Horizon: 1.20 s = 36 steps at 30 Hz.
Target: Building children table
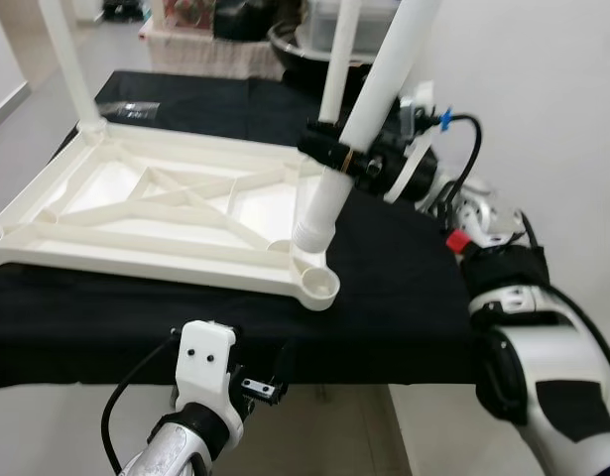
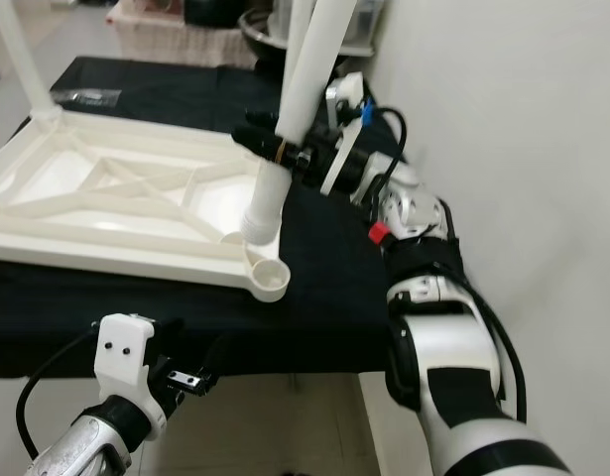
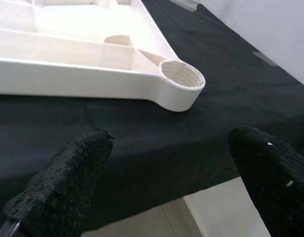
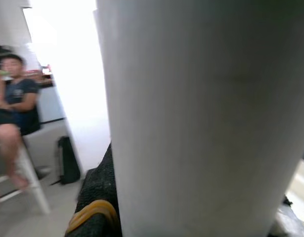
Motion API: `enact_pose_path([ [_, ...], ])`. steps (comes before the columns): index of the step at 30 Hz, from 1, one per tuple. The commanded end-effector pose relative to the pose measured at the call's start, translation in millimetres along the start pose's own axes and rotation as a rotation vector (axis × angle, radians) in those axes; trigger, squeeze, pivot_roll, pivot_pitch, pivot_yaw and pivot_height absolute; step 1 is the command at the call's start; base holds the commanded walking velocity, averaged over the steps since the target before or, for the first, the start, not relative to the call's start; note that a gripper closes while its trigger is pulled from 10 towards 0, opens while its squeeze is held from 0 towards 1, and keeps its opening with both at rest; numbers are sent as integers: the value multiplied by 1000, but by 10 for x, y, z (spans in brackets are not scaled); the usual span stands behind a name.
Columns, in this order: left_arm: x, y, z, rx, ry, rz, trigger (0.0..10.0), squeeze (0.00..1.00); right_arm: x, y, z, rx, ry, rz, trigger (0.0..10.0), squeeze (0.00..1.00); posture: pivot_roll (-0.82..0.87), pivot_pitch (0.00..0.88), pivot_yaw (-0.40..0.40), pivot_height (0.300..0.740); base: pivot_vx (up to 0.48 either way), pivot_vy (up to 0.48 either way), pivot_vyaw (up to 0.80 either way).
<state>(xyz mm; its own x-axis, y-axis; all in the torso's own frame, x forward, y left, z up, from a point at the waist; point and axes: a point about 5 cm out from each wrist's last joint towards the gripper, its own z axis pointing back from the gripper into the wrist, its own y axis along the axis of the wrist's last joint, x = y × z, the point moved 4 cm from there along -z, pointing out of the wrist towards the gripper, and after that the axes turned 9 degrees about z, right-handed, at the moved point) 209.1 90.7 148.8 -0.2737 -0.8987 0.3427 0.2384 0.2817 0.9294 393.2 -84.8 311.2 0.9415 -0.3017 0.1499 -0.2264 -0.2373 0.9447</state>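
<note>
A white plastic tabletop lies upside down on a black-covered table. Two white legs stand in its far corners. My right gripper is shut on a third white leg, tilted, its threaded lower end just above and behind the empty near-right corner socket. That leg fills the right wrist view. My left gripper is open below the table's front edge, nothing between its fingers, facing the socket.
A white wall runs close along the right of the table. Boxes and a dark bowl stand behind the table. A person sits on a chair in the right wrist view. A small clear plastic packet lies at the far left.
</note>
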Motion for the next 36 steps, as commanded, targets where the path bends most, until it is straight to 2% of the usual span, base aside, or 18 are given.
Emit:
enact_pose_path([
  [1, 26, -15, 45, -18, -9, 6, 10000, 0, -9, 73, 33, 38, 42, 9, 10000, 0, 178, 202, -138, 740, 0, 0, 0],
  [2, 26, -15, 45, -18, -9, 6, 10000, 0, -9, 73, 33, 38, 42, 9, 10000, 0, 178, 202, -138, 740, 0, 0, 0],
  [6, 61, -19, 109, -35, -23, 7, 10000, 0, -123, -55, 76, -32, 183, 20, 10000, 0, 188, 209, -130, 740, 0, 0, 0],
  [13, 74, -53, 174, -61, -38, 2, 10000, 0, -199, -258, 113, -112, 246, 48, 10000, 0, 200, 202, -118, 740, 0, 0, 0],
  [27, 84, -72, 208, -79, -42, -1, 10000, 0, -290, -447, 195, -202, 331, 86, 10000, 0, 197, 190, -114, 740, 0, 0, 0],
  [36, 83, -65, 214, -76, -38, -3, 10000, 0, -265, -462, 170, -217, 308, 122, 10000, 0, 199, 187, -117, 740, 0, 0, 0],
])
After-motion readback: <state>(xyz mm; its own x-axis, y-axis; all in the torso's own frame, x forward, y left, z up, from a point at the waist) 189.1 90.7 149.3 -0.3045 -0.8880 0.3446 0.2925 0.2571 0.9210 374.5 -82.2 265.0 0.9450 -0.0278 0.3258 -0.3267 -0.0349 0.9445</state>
